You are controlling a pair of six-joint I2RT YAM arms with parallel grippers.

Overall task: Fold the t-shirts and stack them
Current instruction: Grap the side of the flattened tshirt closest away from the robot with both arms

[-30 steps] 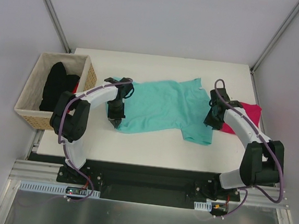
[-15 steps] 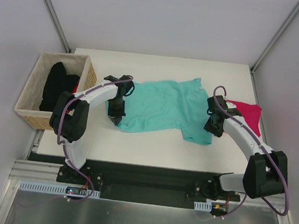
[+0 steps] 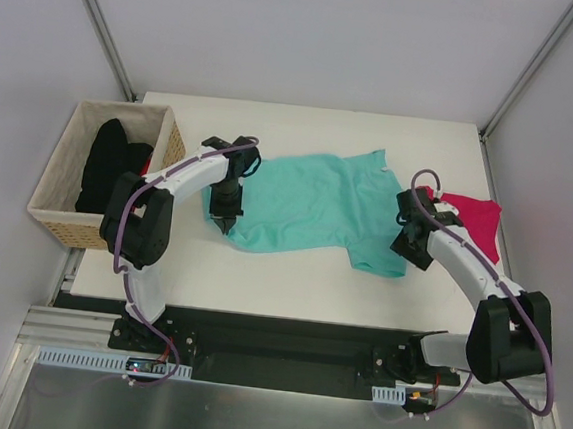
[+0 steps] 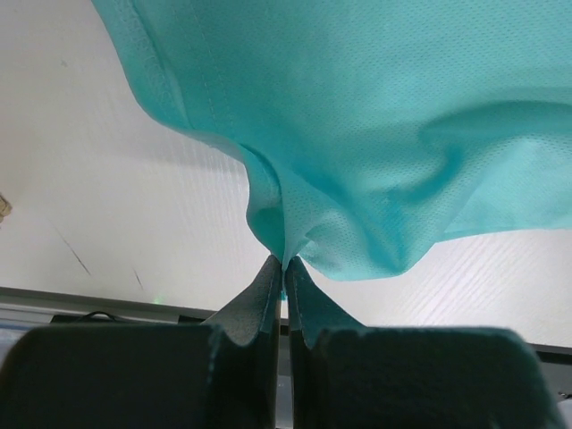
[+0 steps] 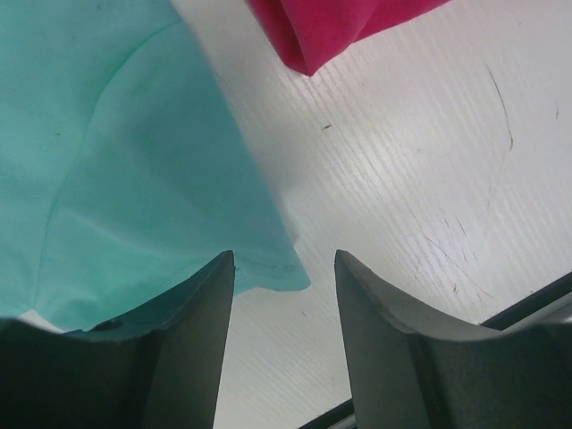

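Note:
A teal-green t-shirt point(image 3: 312, 207) lies spread across the middle of the white table point(image 3: 291, 280). My left gripper point(image 3: 227, 221) is shut on its near left hem. In the left wrist view the cloth point(image 4: 375, 134) rises pinched from the closed tips of that gripper point(image 4: 285, 264). My right gripper point(image 3: 410, 249) hovers open at the shirt's near right corner. In the right wrist view the teal corner point(image 5: 134, 179) reaches past this gripper's left finger into the gap between the open fingers. A magenta-pink t-shirt point(image 3: 472, 219) lies crumpled at the right, and its edge point(image 5: 331, 27) shows beyond the fingers.
A tan woven basket point(image 3: 63, 223) stands off the table's left edge with black t-shirts point(image 3: 105, 164) piled inside. The table's near edge and the black base rail point(image 3: 276, 339) run just behind both grippers.
My right gripper has opened wider and slid toward the near right corner of the teal shirt. My left gripper, still shut on the hem, has shifted slightly away from the near edge.

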